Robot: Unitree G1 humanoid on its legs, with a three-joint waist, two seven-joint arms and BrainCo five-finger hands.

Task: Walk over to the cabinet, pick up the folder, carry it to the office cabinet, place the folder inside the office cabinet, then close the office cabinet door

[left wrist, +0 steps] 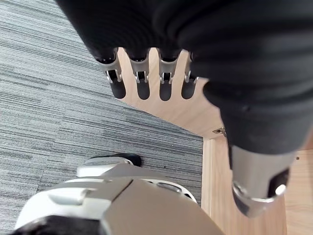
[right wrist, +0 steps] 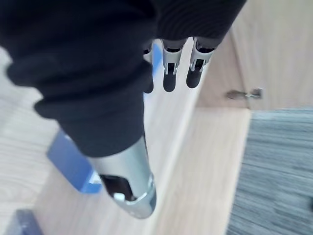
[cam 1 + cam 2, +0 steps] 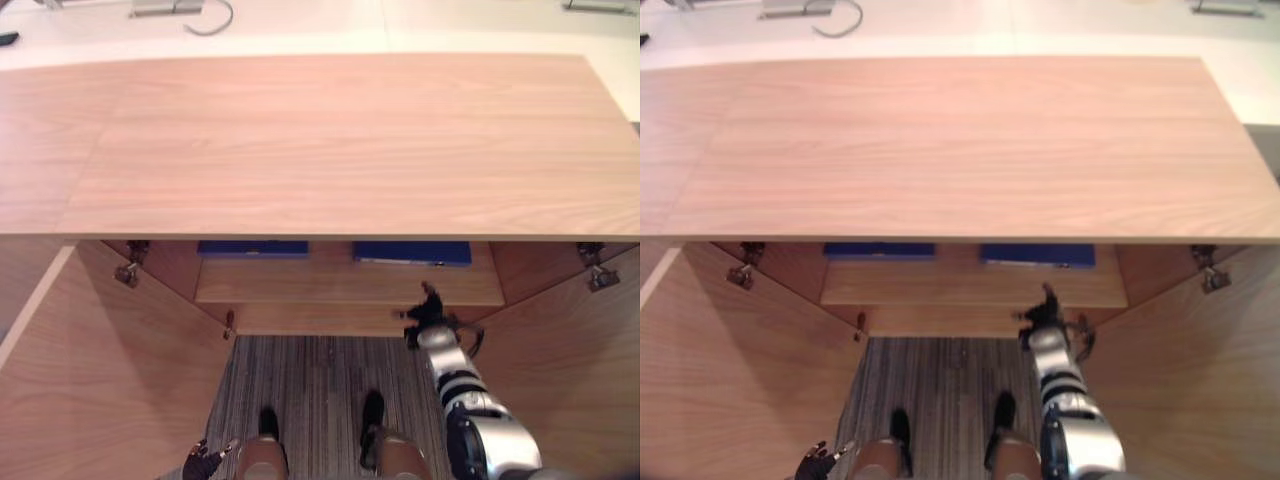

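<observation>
- Folder (image 3: 412, 253): in the left eye view you saw a blue slab lying flat at the back of the shelf (image 3: 350, 283). It was half hidden under the cabinet top (image 3: 320, 150), and its long axis ran side to side. A second blue folder (image 3: 252, 247) lay to its left.
- The right hand (image 3: 428, 318) was at the shelf's front edge, directly in front of the folder and near it. The left hand (image 3: 203, 463) hung low by the open left door (image 3: 100, 380), well apart. You should have judged the right hand the nearer one, with the folder lying straight ahead and deeper in.
- The right eye view gave you the same layout.
- In the left wrist view the left hand's fingers (image 1: 142, 81) were straight and held nothing, above the carpet (image 1: 49, 98).
- In the right wrist view the right hand's fingers (image 2: 168, 73) were straight and empty, pointing along the shelf. The folder (image 2: 73, 161) lay beside the thumb (image 2: 127, 186), with nothing curled round it.
</observation>
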